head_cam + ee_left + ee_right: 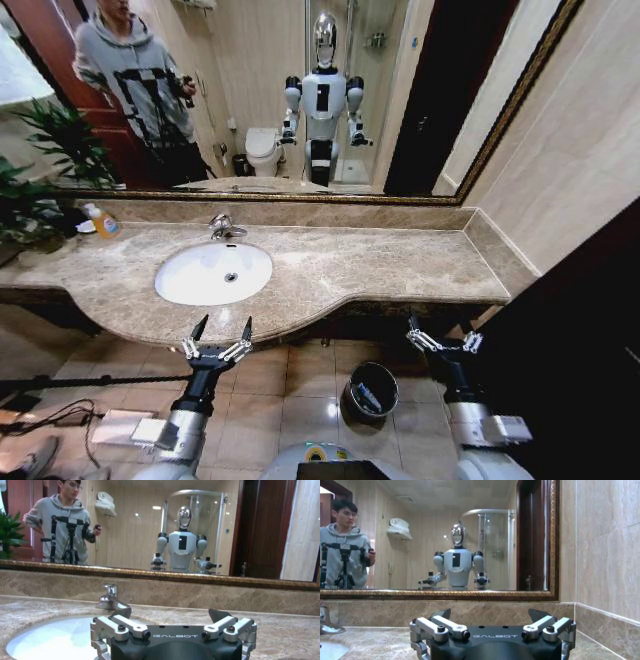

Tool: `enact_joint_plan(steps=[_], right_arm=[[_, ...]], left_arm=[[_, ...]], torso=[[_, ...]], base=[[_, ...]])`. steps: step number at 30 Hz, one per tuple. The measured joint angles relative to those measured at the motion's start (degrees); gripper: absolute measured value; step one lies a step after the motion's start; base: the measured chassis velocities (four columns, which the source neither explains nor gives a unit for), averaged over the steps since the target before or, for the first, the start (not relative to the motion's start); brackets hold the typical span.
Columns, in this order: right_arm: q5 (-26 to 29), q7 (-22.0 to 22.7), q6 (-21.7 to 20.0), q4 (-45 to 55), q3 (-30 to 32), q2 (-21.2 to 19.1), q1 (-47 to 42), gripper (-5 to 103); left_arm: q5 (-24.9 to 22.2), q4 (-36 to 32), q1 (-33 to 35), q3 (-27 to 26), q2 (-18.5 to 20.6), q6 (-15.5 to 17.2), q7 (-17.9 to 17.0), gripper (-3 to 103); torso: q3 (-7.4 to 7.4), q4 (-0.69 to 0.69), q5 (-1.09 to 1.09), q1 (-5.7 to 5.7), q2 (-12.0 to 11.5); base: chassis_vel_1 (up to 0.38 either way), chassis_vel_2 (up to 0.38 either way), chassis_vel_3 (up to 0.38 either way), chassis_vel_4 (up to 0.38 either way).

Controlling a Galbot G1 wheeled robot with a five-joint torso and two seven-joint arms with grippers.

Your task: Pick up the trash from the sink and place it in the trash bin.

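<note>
My left gripper [220,332] hangs open at the table [400,265] edge, 6 o'clock of the sink [190,285], which looks bare. Trash [366,397] lies in the trash bin [352,385] on the floor. My right gripper [443,340] is open, at its 1 o'clock.

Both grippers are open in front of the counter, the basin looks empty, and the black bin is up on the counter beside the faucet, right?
Not quite: the black bin stands on the floor below the counter, as the head view shows. The left gripper and right gripper are open, and the basin does look empty.
</note>
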Motion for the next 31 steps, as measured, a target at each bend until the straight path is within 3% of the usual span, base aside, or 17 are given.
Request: enact_joint_plan(steps=[31], right_arm=[[-0.16, -0.11, 0.28, -0.52, 0.15, 0.12, -0.22, 100]], left_arm=[[0.00, 0.00, 0.00, 0.00, 0.00, 0.00, 0.00, 100]], torso=[[0.00, 0.00, 0.00, 0.00, 0.00]], base=[[0.000, 0.000, 0.000, 0.000]])
